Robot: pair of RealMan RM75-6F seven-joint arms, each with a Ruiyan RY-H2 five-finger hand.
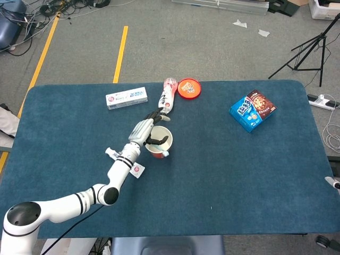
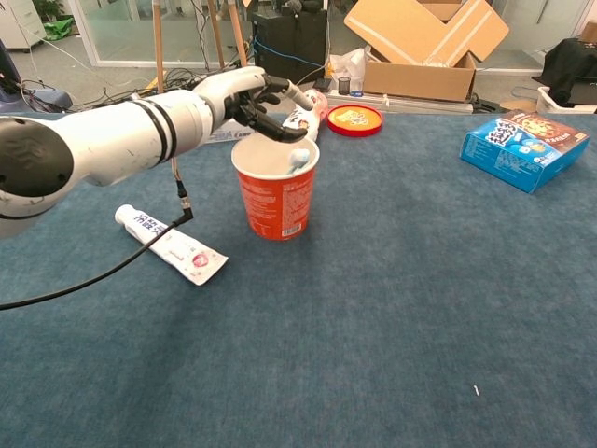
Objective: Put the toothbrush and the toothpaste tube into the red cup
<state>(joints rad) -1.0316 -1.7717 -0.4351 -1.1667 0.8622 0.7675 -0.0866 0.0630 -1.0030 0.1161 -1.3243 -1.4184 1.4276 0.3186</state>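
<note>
Left hand (image 2: pixel 250 96): fingers spread over the cup, holding nothing.
Blue plastic toothbrush (image 2: pixel 298 160): inside red paper cup (image 2: pixel 276 198).
White soft toothpaste tube (image 2: pixel 171 244): on table; light, squashy; grip mid-body.
Right hand: unseen.

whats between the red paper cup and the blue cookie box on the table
Only bare blue tabletop lies between the red paper cup and the blue cookie box; the head view shows it best.
</note>
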